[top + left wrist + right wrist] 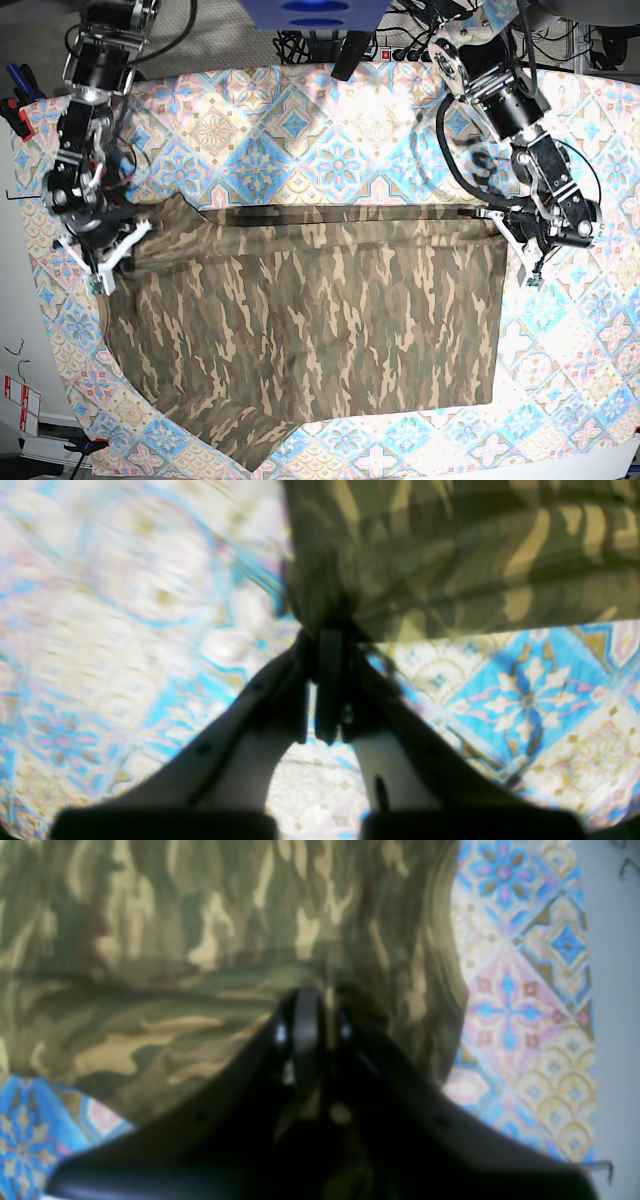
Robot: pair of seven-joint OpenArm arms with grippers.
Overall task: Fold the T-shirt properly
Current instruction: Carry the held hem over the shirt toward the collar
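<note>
The left fingers are pinched together on a corner of the T-shirt, cloth bunching at their tips and spreading away beyond them. The right fingers are likewise clamped on its opposite edge (blurred). Between them the shirt lies stretched over the tile-patterned cloth covering the worktop.

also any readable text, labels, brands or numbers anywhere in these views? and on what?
None readable.
T-shirt: camouflage only, no print or tag showing.
Patterned cloth: tile ornament, no lettering.
White-and-red tags at the base view's left edge: too small to read.
</note>
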